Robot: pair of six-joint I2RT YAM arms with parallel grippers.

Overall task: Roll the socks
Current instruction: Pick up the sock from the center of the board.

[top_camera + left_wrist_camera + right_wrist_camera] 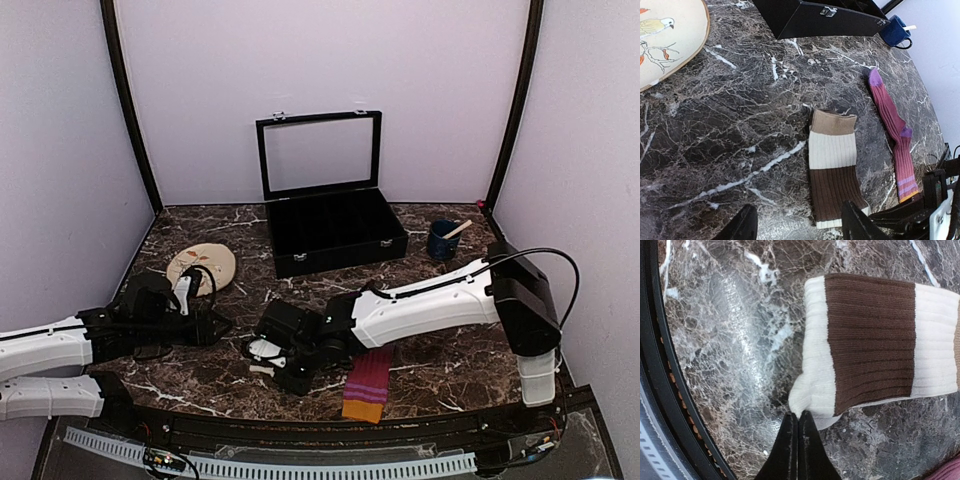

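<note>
Working close to the table (pixel 715 340) edge, bare marble alongside; touching cream sock (pixel 870 340) corner with closed right gripper (pixel 798 416); left gripper (pixel 800 225) spread wide, empty

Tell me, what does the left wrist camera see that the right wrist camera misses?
Only the left wrist view shows most of the magenta-purple sock lying flat, the blue mug, the black box, the round bird-painted disc and the left gripper with its fingers open. Only the right wrist view shows the black edge rail and, close up, the right gripper shut, its tips at the cream sock's white corner; whether they pinch fabric is unclear. Both show that cream sock lying on the marble table.
</note>
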